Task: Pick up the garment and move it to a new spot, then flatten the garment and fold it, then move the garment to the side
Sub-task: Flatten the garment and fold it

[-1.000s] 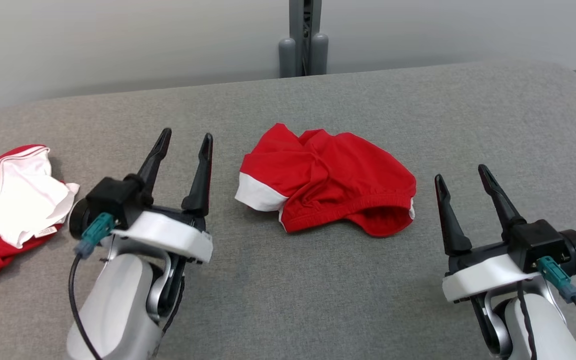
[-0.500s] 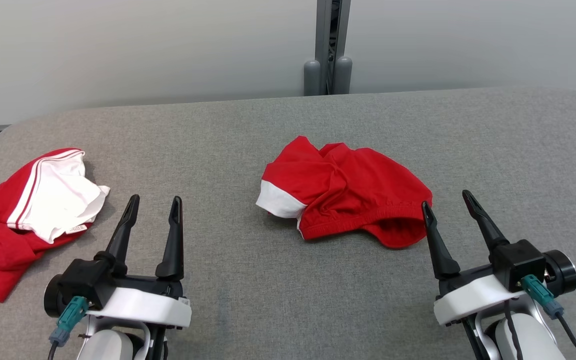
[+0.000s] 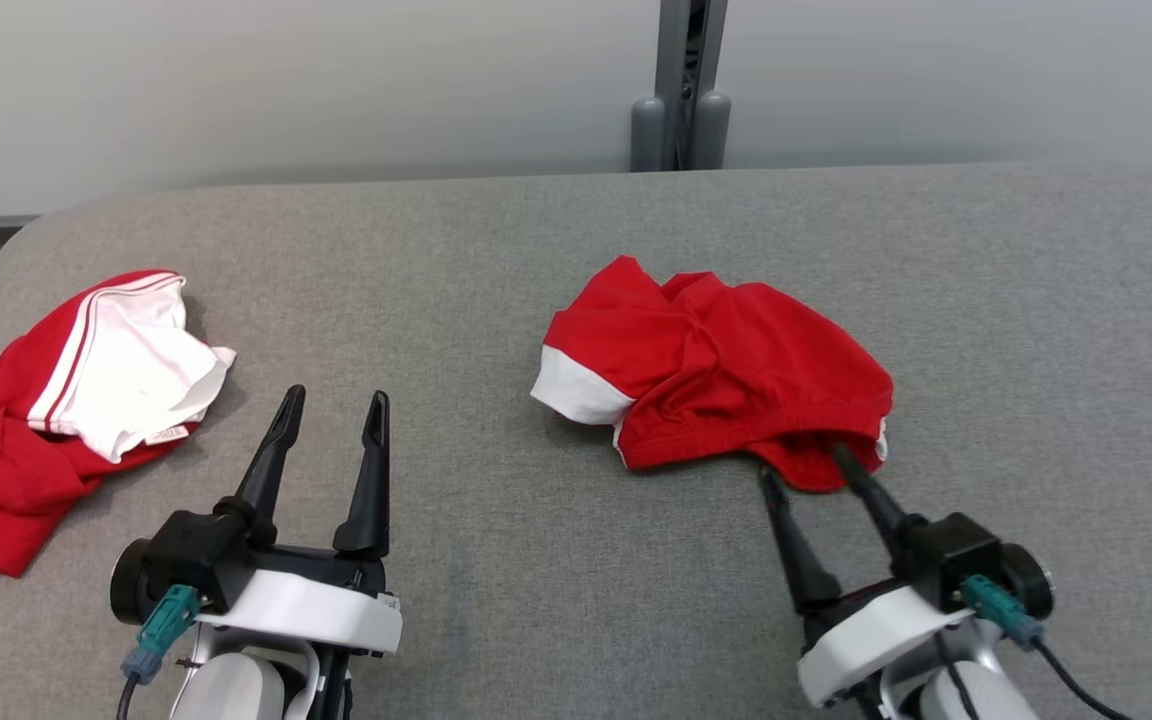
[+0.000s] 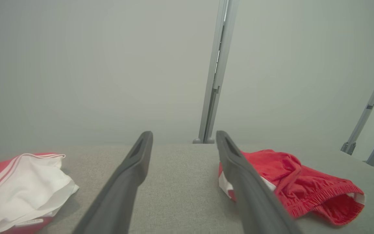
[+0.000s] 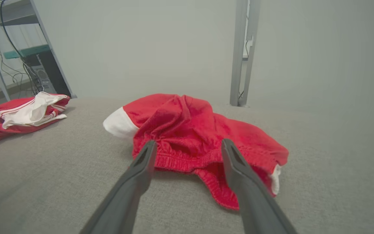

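Observation:
The garment (image 3: 716, 385) is a crumpled pair of red shorts with white trim, lying mid-table; it also shows in the left wrist view (image 4: 291, 185) and the right wrist view (image 5: 200, 130). My right gripper (image 3: 804, 465) is open at its near right edge, with the fingertips straddling the elastic waistband (image 5: 187, 162) and one tip over the red cloth. Nothing is clamped between those fingers (image 5: 189, 143). My left gripper (image 3: 336, 395) stands open and empty above the bare table, left of the garment, and points at the far wall (image 4: 183, 135).
A second red and white garment (image 3: 86, 380) lies bunched at the table's left edge. The grey padded table (image 3: 536, 600) ends at a pale wall with a grey post (image 3: 681, 90) behind it. A shelf with cables (image 5: 28, 55) stands far left.
The head camera has shifted. My right gripper has moved left and down until its tips reach the garment's near edge. My left gripper has drawn back toward me. Both stay open.

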### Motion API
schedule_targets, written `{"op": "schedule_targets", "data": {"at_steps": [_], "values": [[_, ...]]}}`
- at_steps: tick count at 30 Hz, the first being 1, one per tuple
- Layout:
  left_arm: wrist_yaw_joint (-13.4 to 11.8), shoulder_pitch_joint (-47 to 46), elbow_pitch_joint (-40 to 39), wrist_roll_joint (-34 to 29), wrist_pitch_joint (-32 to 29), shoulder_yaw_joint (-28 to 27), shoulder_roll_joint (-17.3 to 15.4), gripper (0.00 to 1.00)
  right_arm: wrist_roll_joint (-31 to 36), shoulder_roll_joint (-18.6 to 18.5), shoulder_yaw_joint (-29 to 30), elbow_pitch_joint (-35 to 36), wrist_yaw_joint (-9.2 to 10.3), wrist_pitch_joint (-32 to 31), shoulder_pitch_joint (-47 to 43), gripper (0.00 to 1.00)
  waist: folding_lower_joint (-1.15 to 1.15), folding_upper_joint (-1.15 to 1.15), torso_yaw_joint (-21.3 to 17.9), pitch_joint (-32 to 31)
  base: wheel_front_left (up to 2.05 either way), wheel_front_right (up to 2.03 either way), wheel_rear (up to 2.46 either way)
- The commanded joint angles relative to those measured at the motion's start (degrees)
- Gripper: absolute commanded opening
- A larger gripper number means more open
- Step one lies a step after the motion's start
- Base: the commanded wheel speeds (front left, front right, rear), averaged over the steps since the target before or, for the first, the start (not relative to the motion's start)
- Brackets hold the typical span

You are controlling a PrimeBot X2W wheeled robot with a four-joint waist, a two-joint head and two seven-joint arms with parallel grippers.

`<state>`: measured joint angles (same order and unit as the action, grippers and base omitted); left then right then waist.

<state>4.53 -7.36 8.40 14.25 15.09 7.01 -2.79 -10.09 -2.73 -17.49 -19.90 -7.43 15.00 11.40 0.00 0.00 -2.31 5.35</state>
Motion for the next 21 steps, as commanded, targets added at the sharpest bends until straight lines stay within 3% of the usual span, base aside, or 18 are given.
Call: {"op": "schedule_targets", "data": {"at_steps": [1, 11, 21], "values": [[0.34, -1.23, 0.4, 0.29, 0.09, 0.2, -0.2, 1.0, -2.04, -0.3, -1.89, -1.65, -0.11, 0.3, 1.43, 1.0, 0.0, 0.0, 1.1, 1.14, 0.0, 0.0, 0.0], [0.42, -2.75, 2.32, 1.89, 0.09, 1.32, -0.2, 1.0, -12.87, -0.36, -9.65, -12.37, -0.11, 0.23, 7.79, 1.0, 0.0, 0.0, 5.66, 4.19, 0.0, 0.0, 0.0], [0.16, -4.0, 2.72, 3.54, 0.09, 3.5, -0.18, 1.0, -21.48, -0.4, -10.1, -20.56, -0.11, 0.23, 12.34, 1.0, 0.0, 0.0, 10.39, 6.06, 0.0, 0.0, 0.0]]}}
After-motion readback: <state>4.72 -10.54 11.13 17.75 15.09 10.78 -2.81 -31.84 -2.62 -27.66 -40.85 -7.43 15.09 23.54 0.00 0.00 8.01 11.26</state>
